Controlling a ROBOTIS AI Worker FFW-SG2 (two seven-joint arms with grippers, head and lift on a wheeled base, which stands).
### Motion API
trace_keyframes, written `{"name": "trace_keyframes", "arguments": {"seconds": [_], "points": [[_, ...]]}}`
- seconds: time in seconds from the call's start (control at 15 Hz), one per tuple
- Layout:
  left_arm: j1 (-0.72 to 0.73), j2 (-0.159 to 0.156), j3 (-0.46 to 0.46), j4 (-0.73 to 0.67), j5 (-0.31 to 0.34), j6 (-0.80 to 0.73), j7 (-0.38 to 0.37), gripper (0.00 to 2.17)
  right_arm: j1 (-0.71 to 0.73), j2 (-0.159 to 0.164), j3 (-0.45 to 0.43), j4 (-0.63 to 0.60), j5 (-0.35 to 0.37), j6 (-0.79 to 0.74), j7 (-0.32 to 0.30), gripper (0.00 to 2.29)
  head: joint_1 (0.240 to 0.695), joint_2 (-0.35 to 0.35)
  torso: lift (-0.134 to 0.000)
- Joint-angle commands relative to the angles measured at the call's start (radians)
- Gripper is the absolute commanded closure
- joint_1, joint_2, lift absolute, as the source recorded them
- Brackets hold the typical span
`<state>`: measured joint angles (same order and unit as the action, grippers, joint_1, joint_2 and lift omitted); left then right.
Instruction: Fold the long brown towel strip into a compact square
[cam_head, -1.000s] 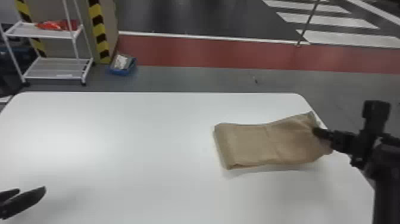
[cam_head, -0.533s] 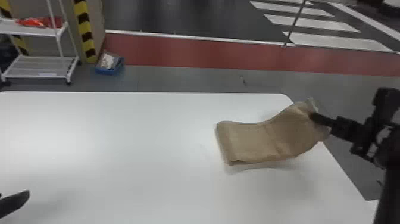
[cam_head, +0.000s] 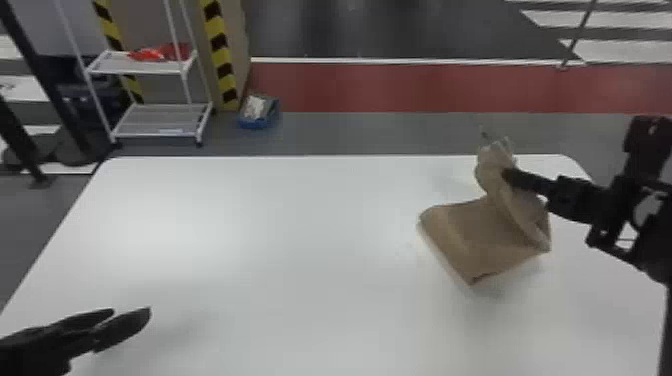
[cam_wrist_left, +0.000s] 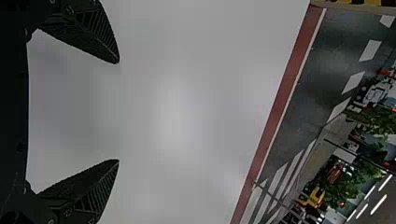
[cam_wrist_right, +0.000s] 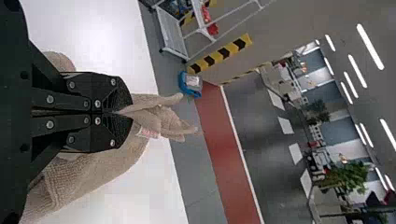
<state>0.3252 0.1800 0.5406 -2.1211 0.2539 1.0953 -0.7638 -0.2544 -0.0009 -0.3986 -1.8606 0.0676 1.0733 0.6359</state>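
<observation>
Broadly, the white surface (cam_head: 250, 225) spreads beneath everything, its near edge cut off by the head view's bottom. Beyond its far left corner stands a white rack (cam_head: 162, 122), its top cropped away. On the robot's right side of the surface sits the brown towel (cam_head: 475, 230), its flatter part lying down and its other end lifted and bunched; I can't count the layers, and the curl hides part of the underside. My right gripper (cam_head: 504, 175) has its fingers closed together on that raised end, covering the pinched cloth. My left gripper (cam_head: 132, 310) hangs near the bottom left corner, fingers spread well apart, its arm cropped away. Smallest is the towel's label (cam_wrist_right: 148, 132), just beside my right fingertips, its print too small to tell.
</observation>
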Motion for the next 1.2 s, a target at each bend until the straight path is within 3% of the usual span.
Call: {"name": "trace_keyframes", "arguments": {"seconds": [0.0,0.13,0.4,0.53,0.67,0.73,0.93,1.07,1.13], "points": [[-0.001,0.003,0.004,0.016,0.001,-0.013,0.001,0.13,0.029,0.002,0.089,-0.003,0.067,0.015,0.008,1.41,0.695,0.026,-0.128],[-0.006,0.010,0.007,0.038,0.001,-0.025,0.001,0.13,0.032,0.002,0.113,-0.003,0.112,0.058,0.022,1.41,0.695,0.071,-0.128],[-0.018,0.012,0.002,0.067,0.001,-0.038,0.001,0.13,0.026,0.002,0.158,-0.005,0.176,0.101,0.050,1.40,0.695,0.095,-0.128],[-0.020,0.013,0.002,0.079,0.002,-0.047,0.003,0.13,0.044,0.002,0.207,-0.005,0.196,0.101,0.053,1.06,0.695,0.106,-0.128],[-0.023,0.015,0.004,0.084,0.004,-0.047,0.001,0.13,0.053,0.002,0.233,-0.005,0.204,0.113,0.079,0.33,0.695,0.120,-0.128],[-0.023,0.015,0.006,0.087,0.004,-0.050,0.001,0.13,0.056,0.002,0.242,-0.005,0.210,0.123,0.102,0.12,0.695,0.131,-0.128],[-0.025,0.022,0.013,0.099,0.008,-0.065,0.001,0.13,0.066,0.002,0.219,-0.023,0.164,0.135,0.117,0.07,0.695,0.167,-0.128],[-0.025,0.021,0.010,0.099,0.010,-0.065,0.000,0.13,0.058,0.002,0.164,-0.026,0.073,0.104,0.084,0.09,0.695,0.174,-0.128],[-0.025,0.021,0.007,0.099,0.010,-0.065,0.000,0.13,0.056,0.002,0.156,-0.025,0.070,0.073,0.065,0.16,0.695,0.173,-0.128]]}}
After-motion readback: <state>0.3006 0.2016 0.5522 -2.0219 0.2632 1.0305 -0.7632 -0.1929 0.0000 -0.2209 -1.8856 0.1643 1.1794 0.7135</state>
